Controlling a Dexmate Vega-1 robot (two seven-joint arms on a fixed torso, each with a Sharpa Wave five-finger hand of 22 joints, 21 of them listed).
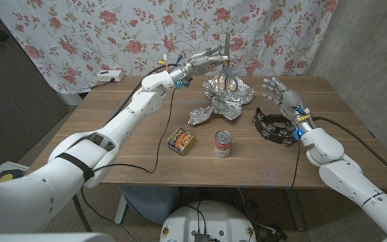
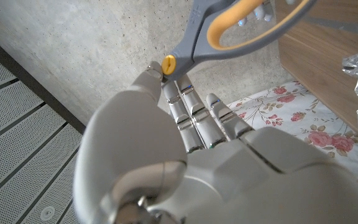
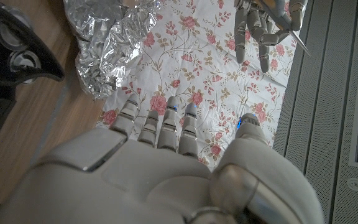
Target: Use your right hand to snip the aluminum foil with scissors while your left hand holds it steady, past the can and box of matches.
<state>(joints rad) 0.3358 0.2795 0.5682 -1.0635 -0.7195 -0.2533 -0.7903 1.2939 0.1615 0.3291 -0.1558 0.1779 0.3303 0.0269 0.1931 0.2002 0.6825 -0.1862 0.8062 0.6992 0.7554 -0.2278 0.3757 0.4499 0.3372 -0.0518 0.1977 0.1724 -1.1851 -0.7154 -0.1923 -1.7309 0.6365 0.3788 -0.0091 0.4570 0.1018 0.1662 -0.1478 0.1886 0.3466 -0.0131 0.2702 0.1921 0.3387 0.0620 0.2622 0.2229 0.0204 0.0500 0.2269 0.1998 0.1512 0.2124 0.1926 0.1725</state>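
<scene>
Head view: scissors in left hand

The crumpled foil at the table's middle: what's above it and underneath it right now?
Above the crumpled silver aluminum foil, the left hand holds grey-and-orange scissors, handle loops hanging down over it. The foil sits on the wooden table; whatever lies beneath it is covered.

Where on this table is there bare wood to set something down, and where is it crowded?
Free: the table's left part, left of the matchbox, and the front strip before the can. Crowded: the far middle, where the foil sits under the left hand holding scissors, and beside the black tambourine near the right hand.
</scene>
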